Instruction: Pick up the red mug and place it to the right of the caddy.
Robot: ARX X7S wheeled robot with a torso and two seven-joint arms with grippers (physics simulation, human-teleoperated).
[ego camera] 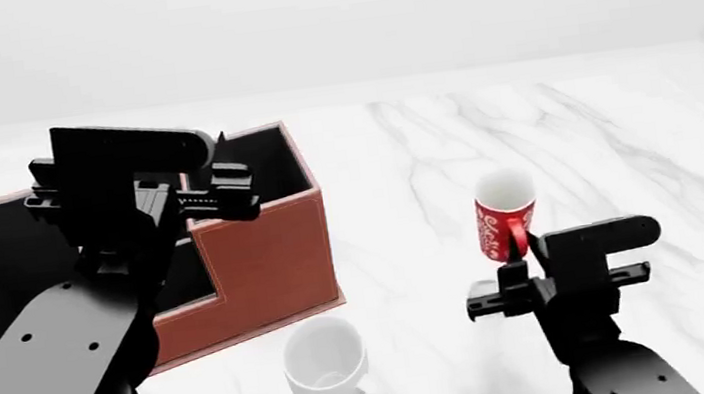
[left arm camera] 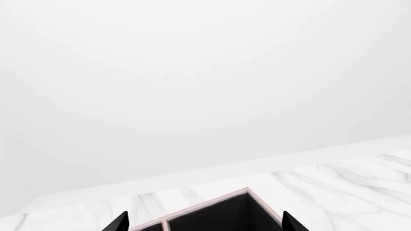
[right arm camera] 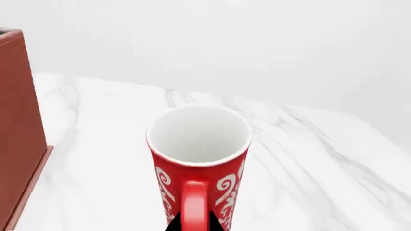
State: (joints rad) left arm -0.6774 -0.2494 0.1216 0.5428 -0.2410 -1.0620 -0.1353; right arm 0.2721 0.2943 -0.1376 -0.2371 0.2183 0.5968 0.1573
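Right gripper: the right gripper (ego camera: 517, 259) is pinching the handle of the red mug (ego camera: 506, 217); in the right wrist view its black fingertips (right arm camera: 215, 223) are sitting tight on either side of the handle, so it is grasping the mug.
Red mug: it is standing upright just ahead of the right gripper, white inside showing, handle turned back toward the gripper; whether its base is touching the marble table (ego camera: 612, 125) cannot be told.
Caddy: the reddish-brown caddy (ego camera: 272, 257) is sitting well off to the gripper's left, apart from the mug, with bare marble between them.
White mug: a plain white mug (ego camera: 326, 366) is standing to the gripper's left, just in front of the caddy's front wall.
Left gripper: the left gripper (ego camera: 211, 199) is hovering over the caddy's black-lined compartments, holding nothing; its fingertips (left arm camera: 119, 222) are standing wide apart in the left wrist view.
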